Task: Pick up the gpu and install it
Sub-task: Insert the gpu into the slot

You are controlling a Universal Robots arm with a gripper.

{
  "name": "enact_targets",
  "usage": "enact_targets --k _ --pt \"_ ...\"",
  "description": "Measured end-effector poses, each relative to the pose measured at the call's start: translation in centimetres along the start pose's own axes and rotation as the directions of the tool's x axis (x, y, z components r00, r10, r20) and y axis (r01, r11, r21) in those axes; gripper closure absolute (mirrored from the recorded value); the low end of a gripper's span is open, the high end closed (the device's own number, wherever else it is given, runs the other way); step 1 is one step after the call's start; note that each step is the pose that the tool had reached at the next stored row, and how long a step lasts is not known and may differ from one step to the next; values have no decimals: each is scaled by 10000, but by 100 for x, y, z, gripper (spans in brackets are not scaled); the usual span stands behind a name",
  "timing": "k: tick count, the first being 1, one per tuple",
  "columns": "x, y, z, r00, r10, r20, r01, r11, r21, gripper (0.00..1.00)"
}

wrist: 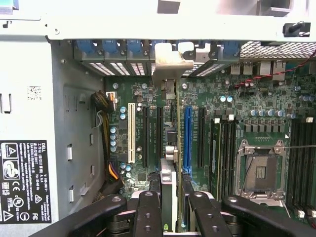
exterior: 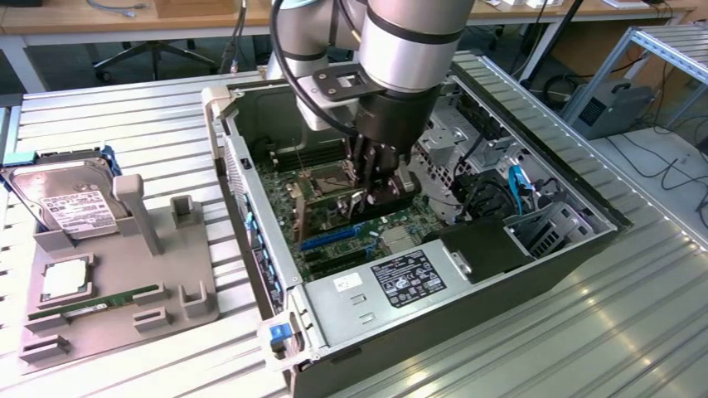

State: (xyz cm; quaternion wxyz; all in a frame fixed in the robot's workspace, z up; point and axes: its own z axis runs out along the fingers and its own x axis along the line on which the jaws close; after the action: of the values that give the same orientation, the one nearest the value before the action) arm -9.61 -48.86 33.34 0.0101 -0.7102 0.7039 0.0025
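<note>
Holding the gpu edge-on, our gripper has its jaws closed narrowly on the card inside the open computer case, over the motherboard. We judge pickup done and seating left: the card's bracket sits up at the rear slot openings beside the blue slot, yet we cannot tell whether its edge is in a slot. On the tabletop's edge at the exterior view's left, the gray fixture holds a hard drive and RAM stick. Arm and jaws hide the card's lower edge.
</note>
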Motion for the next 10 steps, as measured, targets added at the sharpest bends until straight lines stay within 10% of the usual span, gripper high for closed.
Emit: enact_targets --k 10 --pt "0 33 13 10000 0 0 0 10000 0 73"
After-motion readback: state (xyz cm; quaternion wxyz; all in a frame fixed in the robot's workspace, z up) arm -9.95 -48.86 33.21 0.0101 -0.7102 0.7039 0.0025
